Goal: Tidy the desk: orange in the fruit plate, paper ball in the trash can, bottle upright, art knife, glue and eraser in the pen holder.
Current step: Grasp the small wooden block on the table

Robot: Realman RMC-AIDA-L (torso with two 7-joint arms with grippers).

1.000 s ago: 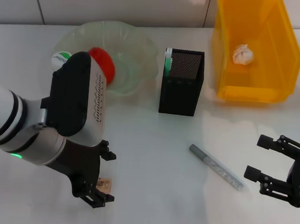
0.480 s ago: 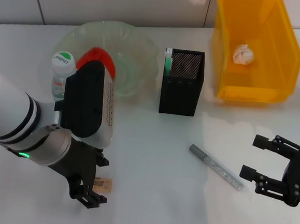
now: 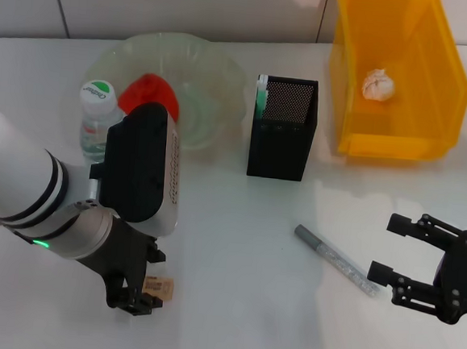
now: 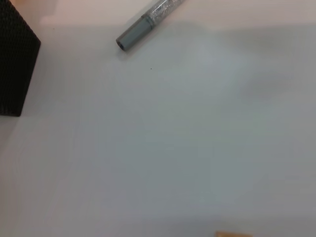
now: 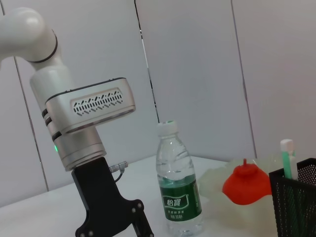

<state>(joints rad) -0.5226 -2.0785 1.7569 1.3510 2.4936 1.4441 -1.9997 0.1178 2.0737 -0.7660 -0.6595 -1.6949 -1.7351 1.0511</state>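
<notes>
Two grippers are seen over the white desk (image 3: 236, 247): the left gripper (image 3: 137, 295) is lowered around a small tan eraser (image 3: 159, 287), jaw state unclear; the right gripper (image 3: 405, 257) is spread wide beside the grey art knife (image 3: 336, 259). Bottle (image 3: 92, 119) stands upright by the fruit plate (image 3: 212, 84) holding the orange (image 3: 149, 93); paper ball (image 3: 377, 85) lies in the yellow bin (image 3: 394, 143).
</notes>
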